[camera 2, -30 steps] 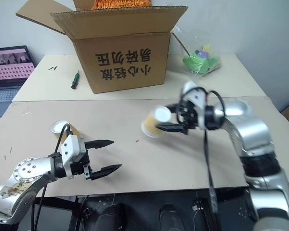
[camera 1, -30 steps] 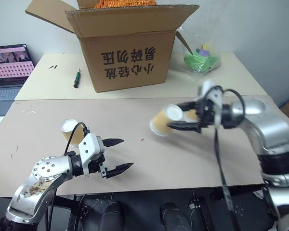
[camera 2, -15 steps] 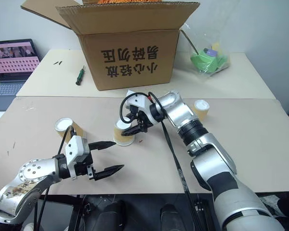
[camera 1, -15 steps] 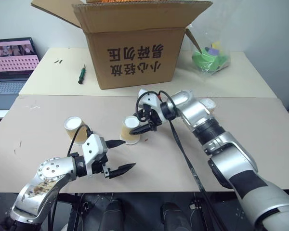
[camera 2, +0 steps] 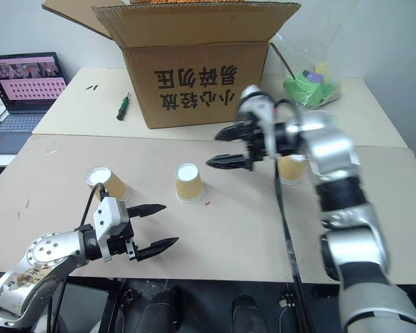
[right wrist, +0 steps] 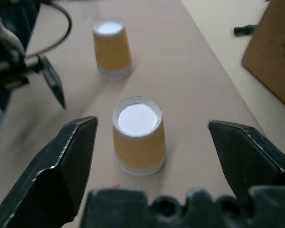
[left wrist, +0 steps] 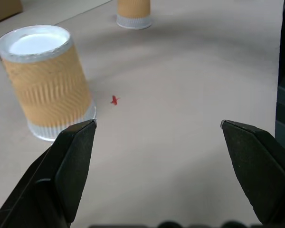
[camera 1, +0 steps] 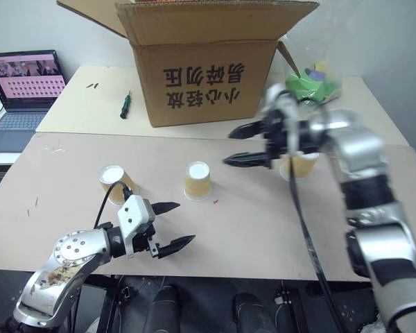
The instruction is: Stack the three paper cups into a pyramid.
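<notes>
Three paper cups upside down on the table [camera 1: 277, 229]: left cup [camera 1: 115, 182], middle cup [camera 1: 197, 180], right cup [camera 2: 291, 168]. None stacked yet. Right gripper [camera 1: 240, 145] wide open, empty, up high. Left gripper [camera 1: 172, 225] wide open, empty.

Three paper cups, tan ribbed sides, white bases, all upside down and apart on the desk [camera 1: 249, 229]: left cup [camera 1: 116, 183] upright; middle cup [camera 1: 197, 180] upright, unstacked; right cup [camera 2: 291, 168] partly hidden behind the arm. No pyramid formed.
</notes>
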Controlling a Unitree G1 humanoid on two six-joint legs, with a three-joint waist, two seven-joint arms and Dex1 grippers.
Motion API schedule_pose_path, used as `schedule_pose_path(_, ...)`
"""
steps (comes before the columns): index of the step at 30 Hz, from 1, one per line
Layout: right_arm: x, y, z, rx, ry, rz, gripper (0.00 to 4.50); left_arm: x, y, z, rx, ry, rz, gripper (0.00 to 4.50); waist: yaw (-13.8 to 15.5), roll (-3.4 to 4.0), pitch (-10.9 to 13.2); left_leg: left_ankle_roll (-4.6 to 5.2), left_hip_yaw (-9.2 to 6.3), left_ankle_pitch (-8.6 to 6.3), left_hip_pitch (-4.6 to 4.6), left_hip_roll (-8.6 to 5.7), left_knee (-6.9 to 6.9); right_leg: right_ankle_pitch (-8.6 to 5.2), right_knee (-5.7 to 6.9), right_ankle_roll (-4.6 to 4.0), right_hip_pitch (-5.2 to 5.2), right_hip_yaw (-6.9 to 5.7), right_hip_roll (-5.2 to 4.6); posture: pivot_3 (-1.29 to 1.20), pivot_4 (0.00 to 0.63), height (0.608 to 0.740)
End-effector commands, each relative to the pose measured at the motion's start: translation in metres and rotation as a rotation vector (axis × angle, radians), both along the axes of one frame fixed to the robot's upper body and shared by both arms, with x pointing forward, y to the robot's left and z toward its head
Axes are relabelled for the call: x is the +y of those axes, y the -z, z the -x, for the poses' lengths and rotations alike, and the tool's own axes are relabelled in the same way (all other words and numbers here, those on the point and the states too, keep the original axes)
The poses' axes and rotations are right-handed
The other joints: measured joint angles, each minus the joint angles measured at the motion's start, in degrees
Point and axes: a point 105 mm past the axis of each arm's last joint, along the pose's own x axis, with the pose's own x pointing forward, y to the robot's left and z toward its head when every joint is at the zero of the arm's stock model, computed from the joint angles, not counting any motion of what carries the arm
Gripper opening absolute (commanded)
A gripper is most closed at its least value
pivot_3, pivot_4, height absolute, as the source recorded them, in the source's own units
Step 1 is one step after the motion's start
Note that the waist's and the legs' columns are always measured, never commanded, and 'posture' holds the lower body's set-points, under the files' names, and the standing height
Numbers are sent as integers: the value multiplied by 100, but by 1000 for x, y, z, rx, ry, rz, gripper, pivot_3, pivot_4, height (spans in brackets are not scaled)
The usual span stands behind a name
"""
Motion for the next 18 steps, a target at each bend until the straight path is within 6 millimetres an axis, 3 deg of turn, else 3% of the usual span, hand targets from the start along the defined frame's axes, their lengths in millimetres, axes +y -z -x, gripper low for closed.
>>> schedule_pose_path(1,-26,5,31,64,118,-81,4439,-2,-7,2,-41,8,-4,4500,-6,-2,-1,0,-3,0,1,1,4,0,2,0,4,-2,1,0,150,700)
schedule_pose_path(3,-37,24,30,91,256,-44,4439,-2,-7,2,-40,8,-3,4500,-106,4,-4,0,1,0,14,0,6,-1,4,-1,8,7,1,0,150,700)
schedule_pose_path(5,-67,67,5,132,612,81,4439,-2,-8,1,-40,7,-2,4500,-215,7,-5,-1,2,2,26,0,10,0,9,0,9,17,4,0,150,700)
schedule_pose_path(8,-103,97,-22,81,988,194,4439,-2,-9,-3,-44,8,-3,4500,-318,6,-5,-2,-2,5,50,0,26,4,5,8,40,19,6,0,150,700)
schedule_pose_path(10,-121,105,-37,29,1182,230,4439,-2,-10,-6,-46,7,-1,4500,-331,6,-5,1,0,12,50,-3,35,2,-1,4,46,24,4,0,150,700)
schedule_pose_path(12,-125,106,-48,35,1288,162,4439,-3,-10,-9,-48,9,0,4500,-333,6,-4,6,0,19,49,-10,38,4,-1,5,50,30,0,0,150,700)
schedule_pose_path(18,-116,90,-67,78,1326,-43,4439,-3,-12,-13,-55,7,0,4500,-324,7,-4,11,-3,21,38,-10,36,34,-2,30,51,29,3,0,150,700)
